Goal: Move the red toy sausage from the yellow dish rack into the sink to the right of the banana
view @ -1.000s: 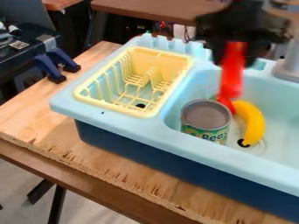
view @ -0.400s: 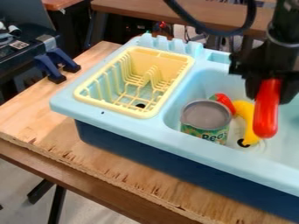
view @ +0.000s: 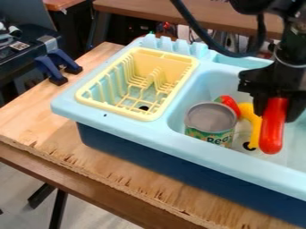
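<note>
Pinching a red elongated toy [view: 273, 134] in the black gripper [view: 277, 112], over the right side of the light blue sink basin [view: 218, 80], with the rounded end pointing down. Hiding part of a yellow toy banana [view: 255, 129] behind the red toy; cannot tell whether touching it. Just left of the banana, in the basin, showing a small red toy with a green end [view: 228, 102], partly behind an upright can [view: 210, 121] with a grey top and a green label. Farther left, set into the sink's deck, showing a yellow dish rack [view: 151, 62]. Beneath it all, showing a wooden board [view: 53, 150], with blue-and-black clamps [view: 50, 68] near its far left edge.
</note>
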### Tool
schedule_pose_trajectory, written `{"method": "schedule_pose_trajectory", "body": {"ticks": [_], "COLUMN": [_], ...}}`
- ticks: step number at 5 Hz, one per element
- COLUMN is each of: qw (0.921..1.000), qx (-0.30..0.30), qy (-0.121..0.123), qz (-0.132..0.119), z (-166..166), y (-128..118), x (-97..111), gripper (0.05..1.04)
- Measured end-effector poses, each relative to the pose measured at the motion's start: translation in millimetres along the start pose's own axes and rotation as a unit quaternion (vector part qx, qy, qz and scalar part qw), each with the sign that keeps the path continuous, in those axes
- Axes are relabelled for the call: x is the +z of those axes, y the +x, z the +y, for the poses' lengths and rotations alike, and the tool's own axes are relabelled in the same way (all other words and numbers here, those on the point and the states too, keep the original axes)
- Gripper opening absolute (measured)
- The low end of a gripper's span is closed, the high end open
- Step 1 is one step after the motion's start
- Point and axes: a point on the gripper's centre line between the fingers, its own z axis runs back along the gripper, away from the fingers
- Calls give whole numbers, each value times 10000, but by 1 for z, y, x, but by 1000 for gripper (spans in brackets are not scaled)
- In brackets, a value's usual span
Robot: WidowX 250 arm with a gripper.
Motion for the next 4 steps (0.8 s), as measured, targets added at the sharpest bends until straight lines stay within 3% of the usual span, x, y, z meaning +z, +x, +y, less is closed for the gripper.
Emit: {"method": "schedule_pose_trajectory", "body": {"ticks": [1, 2, 3, 4], "qw": [9989, 9982, 9984, 9938], "qx": [-460, -602, -552, -1079], "qy": [-30, 21, -91, -166], "qz": [-45, 27, 78, 199], "z": [-9, -14, -17, -15], "y": [-4, -9, -14, -16], "x": [-4, -9, -20, -45], "gripper": [558, 558, 558, 558]}}
